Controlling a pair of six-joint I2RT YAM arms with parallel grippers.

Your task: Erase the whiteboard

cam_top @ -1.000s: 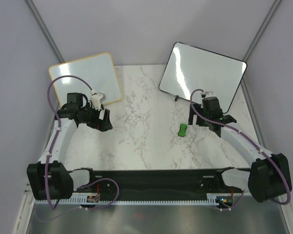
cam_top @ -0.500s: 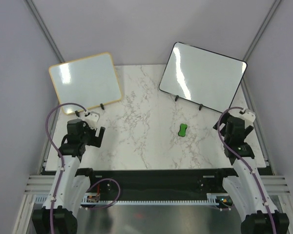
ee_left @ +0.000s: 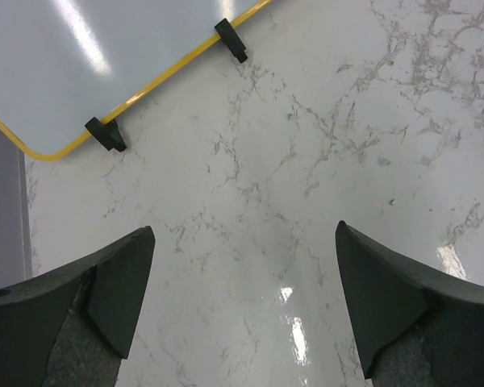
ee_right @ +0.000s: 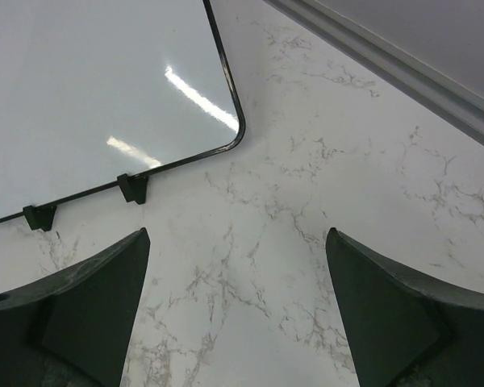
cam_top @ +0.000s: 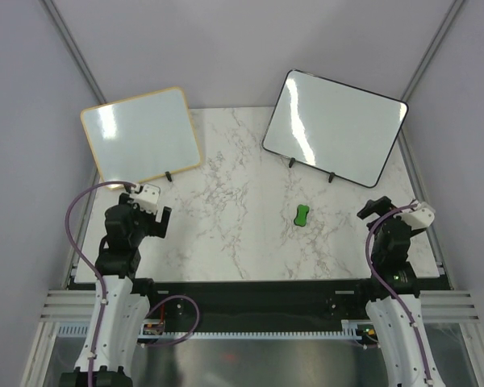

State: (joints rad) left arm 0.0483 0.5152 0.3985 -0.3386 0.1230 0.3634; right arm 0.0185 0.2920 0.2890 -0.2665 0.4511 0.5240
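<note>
The whiteboard with the thin black frame stands propped at the back right, and its white face shows only light glare. Its lower right corner and two black feet appear in the right wrist view. My right gripper hovers open over bare marble near the table's front right, well short of the board. At the front left, my left gripper is open too, with nothing between its fingers.
A tan-framed board leans at the back left. A small green eraser lies on the marble table right of centre, in front of the black-framed board. Grey walls close in both sides.
Both arms have pulled back from the boards toward the near edge of the table. The grippers stayed open. The green eraser has not moved.
</note>
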